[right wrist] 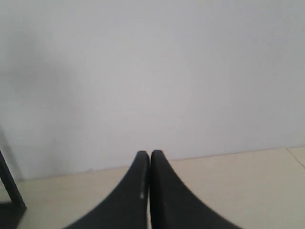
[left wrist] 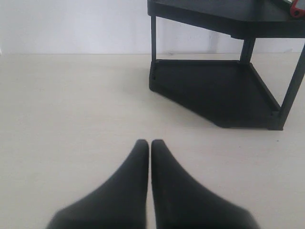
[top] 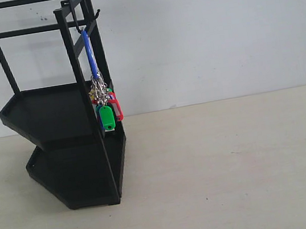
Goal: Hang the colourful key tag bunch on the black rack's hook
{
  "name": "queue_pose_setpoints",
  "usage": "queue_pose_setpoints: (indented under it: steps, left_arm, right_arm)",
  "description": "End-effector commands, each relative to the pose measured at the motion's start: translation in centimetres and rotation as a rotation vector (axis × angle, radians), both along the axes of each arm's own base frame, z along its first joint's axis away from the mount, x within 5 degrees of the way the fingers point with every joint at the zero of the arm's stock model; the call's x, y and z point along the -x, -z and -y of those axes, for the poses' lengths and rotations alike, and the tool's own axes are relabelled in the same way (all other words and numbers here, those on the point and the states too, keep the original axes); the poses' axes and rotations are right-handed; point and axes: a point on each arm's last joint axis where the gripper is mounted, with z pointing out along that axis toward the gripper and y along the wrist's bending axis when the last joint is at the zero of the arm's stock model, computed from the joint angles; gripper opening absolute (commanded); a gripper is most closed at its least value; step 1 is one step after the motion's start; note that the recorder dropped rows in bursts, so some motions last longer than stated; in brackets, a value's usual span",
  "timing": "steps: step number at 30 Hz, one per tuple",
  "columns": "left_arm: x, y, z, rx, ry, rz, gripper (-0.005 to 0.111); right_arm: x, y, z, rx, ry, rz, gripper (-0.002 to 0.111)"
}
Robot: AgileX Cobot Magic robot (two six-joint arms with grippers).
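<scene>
Left tool (left wrist: 150, 144) is clenched shut with nothing in it, fingertips pressed together and hanging low over the bare desk (left wrist: 71, 105), a fair way short of the black rack (left wrist: 214, 90). Right tool (right wrist: 150, 153) is the same deal, closed on nothing and pointed mostly at the wall, with just one rack leg at the edge of its wrist view. From the exterior view neither arm shows at all, so both are well clear. Further back, the rack stands upright on the desk near the wall, and the colourful key tag bunch (top: 105, 107) hangs off the hook (top: 79, 27) up by the top bar, blue loop over the hook's bend, rings and tags dangling beside the upright bar at about upper shelf height. Looks to me like the job's basically done. What could go wrong now is pretty much only a bump: the left tool faces the lower shelf, so if that arm drives forward it could knock the rack, which looks tall and light. A knock would set the bunch swinging, and the loop could ride up over the upturned tip and drop. I can't tell how deep the loop sits in the bend, so no idea how much margin there is.
</scene>
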Motion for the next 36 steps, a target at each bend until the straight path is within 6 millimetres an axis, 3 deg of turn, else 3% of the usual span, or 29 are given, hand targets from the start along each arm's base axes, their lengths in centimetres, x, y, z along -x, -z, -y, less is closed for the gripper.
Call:
queue_pose_setpoints:
  steps: [1,10,36]
  left_arm:
    - [0.0,-0.2,0.0,0.017,-0.007,0.019,0.004]
    - [0.0,-0.2,0.0,0.017,-0.007,0.019,0.004]
    - [0.0,-0.2,0.0,0.017,-0.007,0.019,0.004]
  right_arm:
    - [2.7,-1.2,2.5,-0.127,0.010,0.154,0.000]
    - [5.8,-0.3,2.5,-0.044,-0.081,0.330,0.000]
    - [6.0,-0.7,-0.7,-0.051,-0.445,0.362,0.000]
